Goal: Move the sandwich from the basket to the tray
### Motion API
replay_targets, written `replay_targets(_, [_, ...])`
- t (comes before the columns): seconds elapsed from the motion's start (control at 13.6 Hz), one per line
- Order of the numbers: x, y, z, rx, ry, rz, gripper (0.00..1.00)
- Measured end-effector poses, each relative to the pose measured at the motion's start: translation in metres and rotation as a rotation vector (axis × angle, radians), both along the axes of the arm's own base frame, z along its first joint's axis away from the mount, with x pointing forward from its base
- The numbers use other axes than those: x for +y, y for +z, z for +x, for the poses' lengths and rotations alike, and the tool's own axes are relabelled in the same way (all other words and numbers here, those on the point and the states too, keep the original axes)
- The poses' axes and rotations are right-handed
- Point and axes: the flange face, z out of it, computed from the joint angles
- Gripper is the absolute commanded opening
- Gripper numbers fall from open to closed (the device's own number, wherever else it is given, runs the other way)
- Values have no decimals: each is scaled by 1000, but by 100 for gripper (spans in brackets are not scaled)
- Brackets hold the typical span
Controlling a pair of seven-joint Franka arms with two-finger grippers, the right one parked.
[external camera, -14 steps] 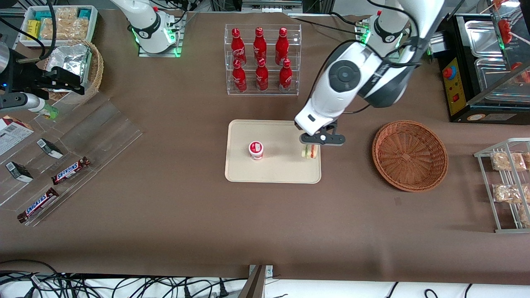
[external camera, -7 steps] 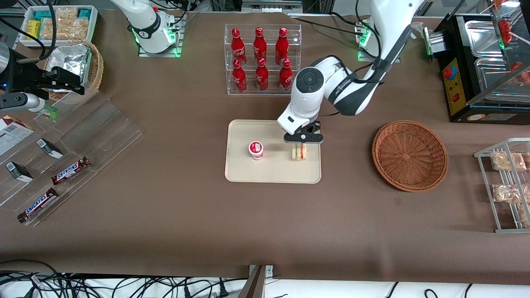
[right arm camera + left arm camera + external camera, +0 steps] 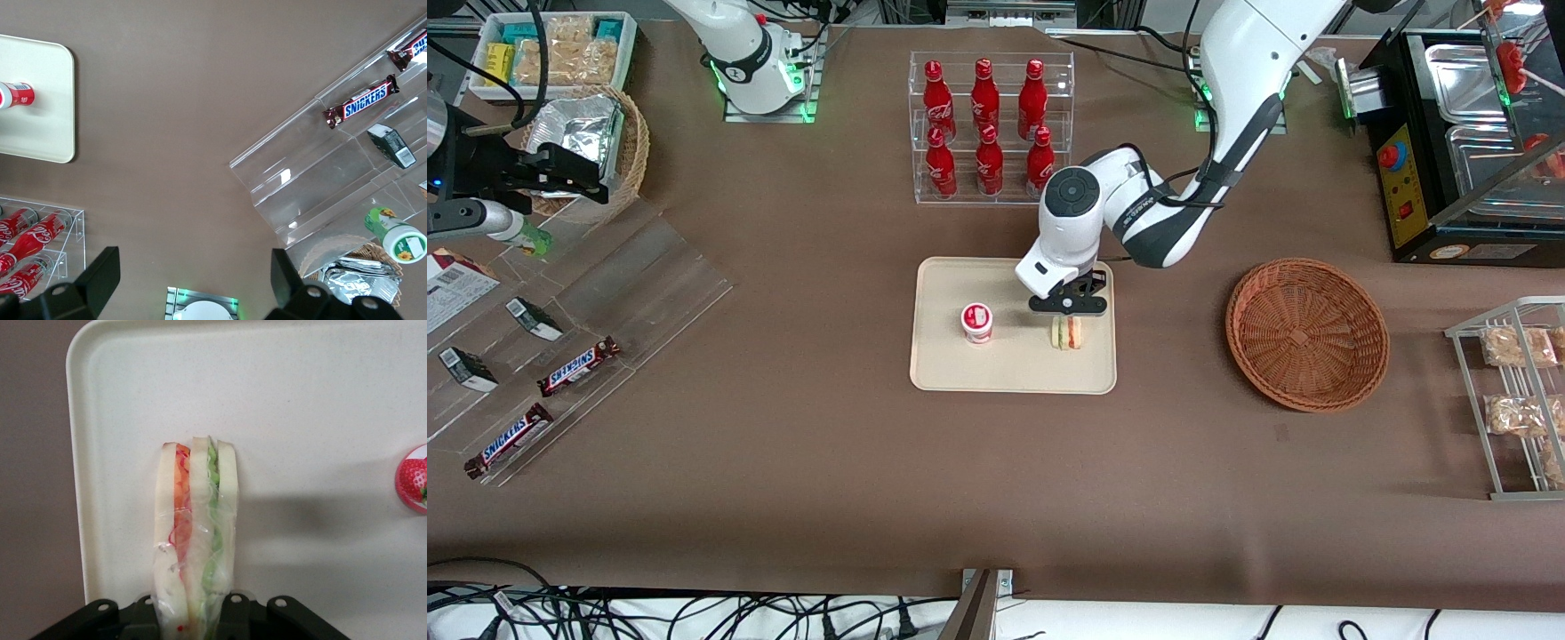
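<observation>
Cream-beige tray is under me now, and my end effector is pinching the clear-wrapped sandwich by its top, standing it on edge over the tray's working-arm end, just inside the rim. From the wrist view the sandwich looks very near the tray surface, maybe touching, hard to call. I'd ease straight down until it's seated, then let go gently so it doesn't topple toward the rim or the strawberry cup nearby. Farther out, the reddish-brown basket sits empty on the tabletop.
</observation>
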Motion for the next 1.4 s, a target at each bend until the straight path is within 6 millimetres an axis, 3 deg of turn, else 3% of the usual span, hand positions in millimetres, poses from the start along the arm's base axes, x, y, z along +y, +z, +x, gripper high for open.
replay_targets(0.22, [-1, 3, 2, -7, 26, -5, 100])
replay_targets(0.44, [-2, 29, 20, -56, 81, -34, 100])
replay_targets(0.66, [24, 95, 51, -144, 224, -46, 100])
replay_targets(1.03, [103, 229, 77, -239, 487, 11, 100])
replay_targets(1.18, [131, 263, 78, -236, 546, 25, 100])
replay_targets(1.4, [156, 294, 72, -187, 553, 21, 100])
